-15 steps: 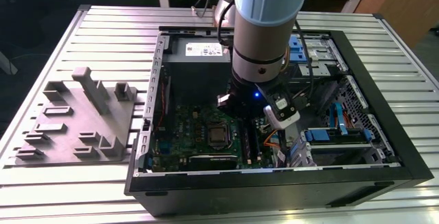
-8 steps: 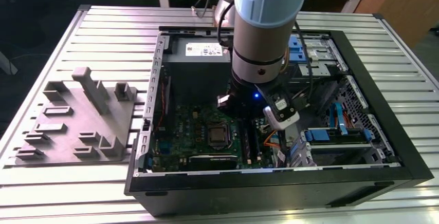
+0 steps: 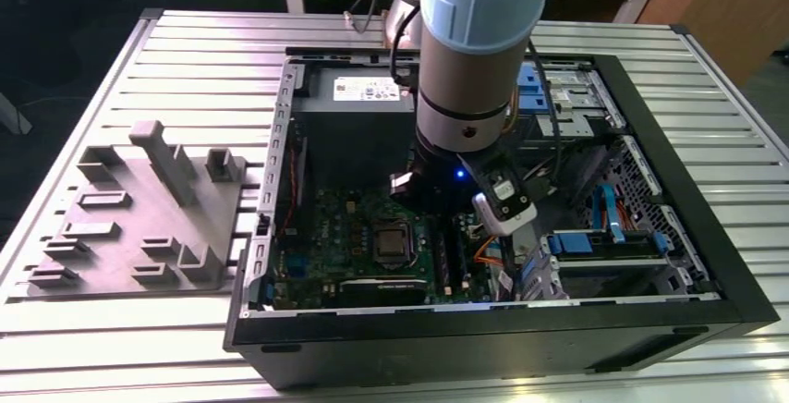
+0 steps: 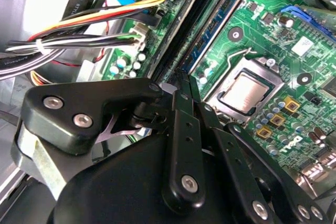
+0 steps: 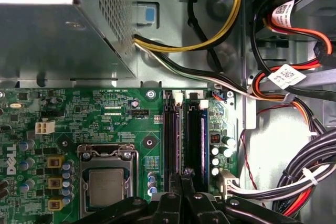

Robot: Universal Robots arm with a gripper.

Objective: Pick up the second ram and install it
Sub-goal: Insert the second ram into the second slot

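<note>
as far as we can judge, the pincer (image 5: pixel 184 178) has its fingers drawn together, tips low over the mem slots (image 5: pixel 172 140) on the motherboard (image 5: pixel 121 114); whether they nip anything we can't tell. the second ram (image 5: pixel 195 140) seems to stand on edge in a slot just ahead of the tips, long axis running straight away from them. cpu socket (image 5: pixel 105 182) sits off to one side w/ open board between; cable bundle (image 5: pixel 294 182) crowds the other side, so little room there.

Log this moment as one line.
arm: inside computer case | gripper: at motherboard memory slots | grip: cannot tell
</note>
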